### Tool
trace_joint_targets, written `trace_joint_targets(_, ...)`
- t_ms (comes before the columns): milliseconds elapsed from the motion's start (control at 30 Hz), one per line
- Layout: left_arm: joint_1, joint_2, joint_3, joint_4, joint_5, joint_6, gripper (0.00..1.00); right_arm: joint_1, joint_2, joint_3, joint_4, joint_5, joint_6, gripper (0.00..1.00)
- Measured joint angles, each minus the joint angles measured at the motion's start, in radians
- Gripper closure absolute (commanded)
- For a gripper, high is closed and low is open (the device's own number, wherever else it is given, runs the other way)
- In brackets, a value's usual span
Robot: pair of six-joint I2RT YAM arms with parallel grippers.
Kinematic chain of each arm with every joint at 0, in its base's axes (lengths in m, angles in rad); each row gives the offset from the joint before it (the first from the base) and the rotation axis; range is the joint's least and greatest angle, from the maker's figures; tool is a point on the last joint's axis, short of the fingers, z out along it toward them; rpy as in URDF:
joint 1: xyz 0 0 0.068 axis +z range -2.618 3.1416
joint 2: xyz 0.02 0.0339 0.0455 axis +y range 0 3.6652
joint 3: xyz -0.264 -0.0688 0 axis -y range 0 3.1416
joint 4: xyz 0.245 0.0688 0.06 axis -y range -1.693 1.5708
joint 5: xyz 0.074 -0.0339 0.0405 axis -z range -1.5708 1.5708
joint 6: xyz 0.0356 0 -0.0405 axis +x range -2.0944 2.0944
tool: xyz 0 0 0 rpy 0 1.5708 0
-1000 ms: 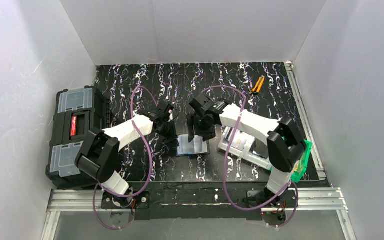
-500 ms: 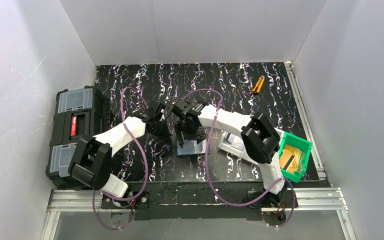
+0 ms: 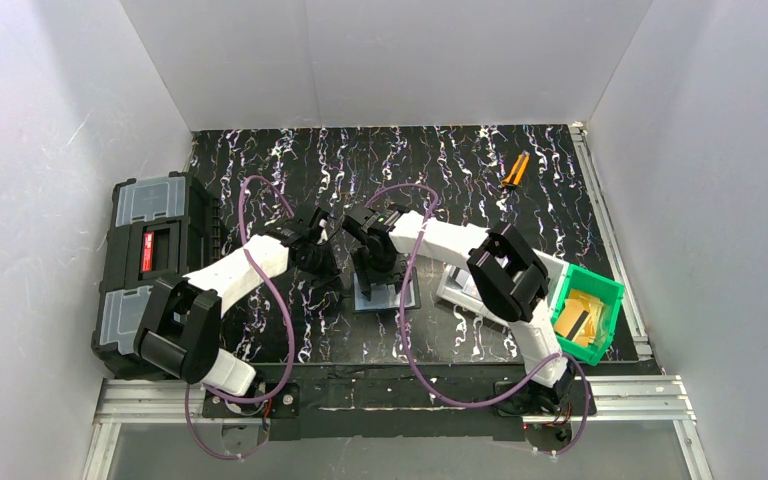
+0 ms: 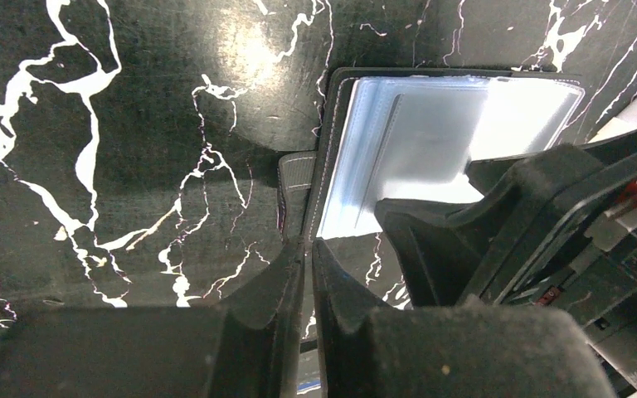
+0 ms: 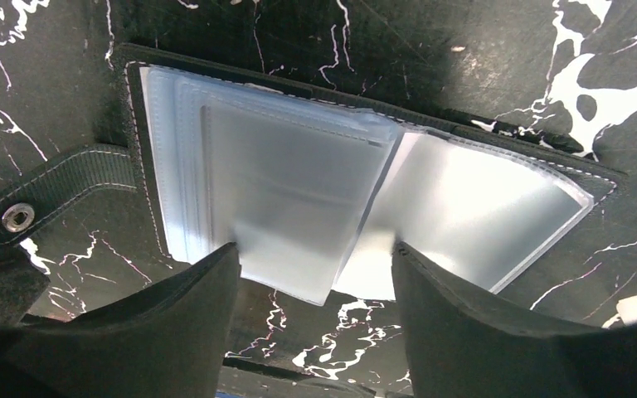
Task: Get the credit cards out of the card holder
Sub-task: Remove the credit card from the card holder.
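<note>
The right gripper [image 5: 311, 274] had swung in over the open card holder [image 5: 290, 174], jaws spread astride its sleeves, while the left gripper [image 4: 308, 253] hovered shut beside it.

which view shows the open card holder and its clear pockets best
Right wrist: the card holder fills the frame, lying open, with both clear pocket leaves and the snap strap visible. Left wrist shows both leaves, partly blocked. Top external shows it tiny and mostly covered.
</note>
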Motion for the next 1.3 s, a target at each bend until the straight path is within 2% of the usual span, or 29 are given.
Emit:
trace_joint_targets(400, -0.009, 0.029, 0.0, 0.027, 0.051, 0.001, 0.93, -0.045, -0.048, -0.107, 0.095, -0.11, 0.01, 0.77)
trace_joint_targets(500, -0.026, 0.042, 0.002, 0.03, 0.055, 0.0, 0.92, -0.074, -0.066, -0.153, 0.134, -0.167, 0.018, 0.84)
trace_joint_targets(867, -0.096, 0.162, 0.056, 0.064, 0.069, -0.008, 0.92, -0.164, -0.104, -0.285, 0.277, -0.368, 0.043, 0.89)
trace_joint_targets(1300, -0.131, 0.261, 0.113, 0.119, 0.093, -0.026, 0.93, -0.193, -0.114, -0.328, 0.333, -0.437, 0.053, 0.88)
